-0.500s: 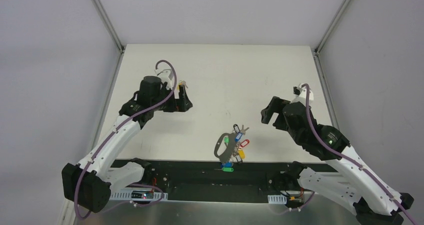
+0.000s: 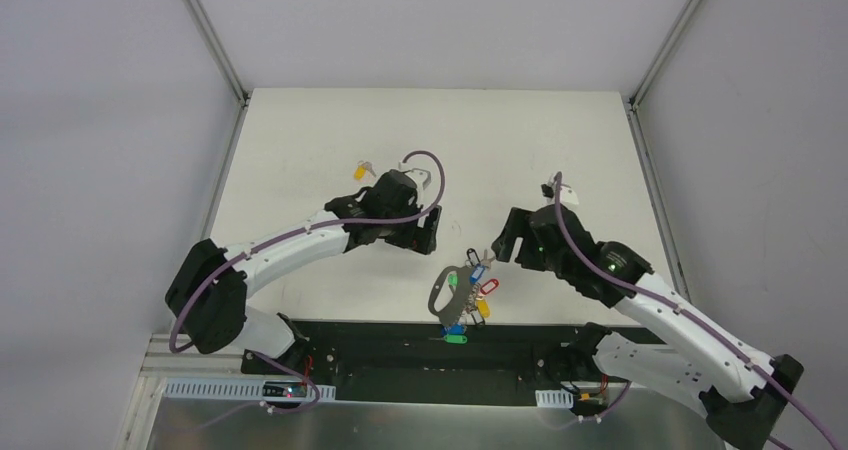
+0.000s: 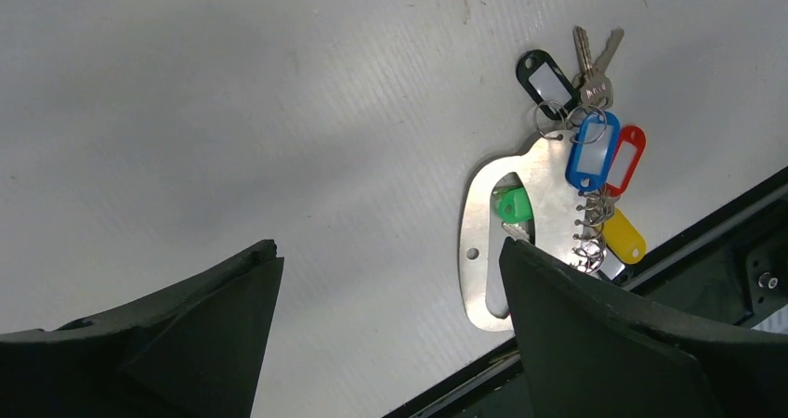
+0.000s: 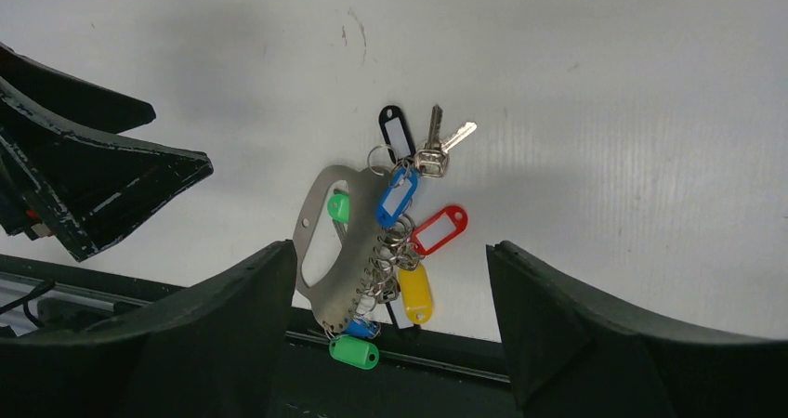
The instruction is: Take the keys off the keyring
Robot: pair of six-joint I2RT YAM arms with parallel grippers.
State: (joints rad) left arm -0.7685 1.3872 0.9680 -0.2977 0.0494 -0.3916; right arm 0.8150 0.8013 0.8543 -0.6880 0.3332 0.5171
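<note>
Since the earlier frame the left arm has swung from the far left of the worktop [image 2: 450, 130] toward its middle. The yellow-tagged key [image 2: 360, 170] that was at its fingertips now lies alone, well behind the arm. The right arm has also drawn in closer. The keyring [image 3: 553, 204] lies flat at the worktop's near edge, unmoved, with the keys [image 4: 395, 198] bunched along it: blue, red, yellow, green and black tags. The left end effector [image 3: 388, 249] hangs just left of the keyring and the right end effector [image 4: 390, 247] just right of it. Both are released, fingers spread wide, grasping nothing.
</note>
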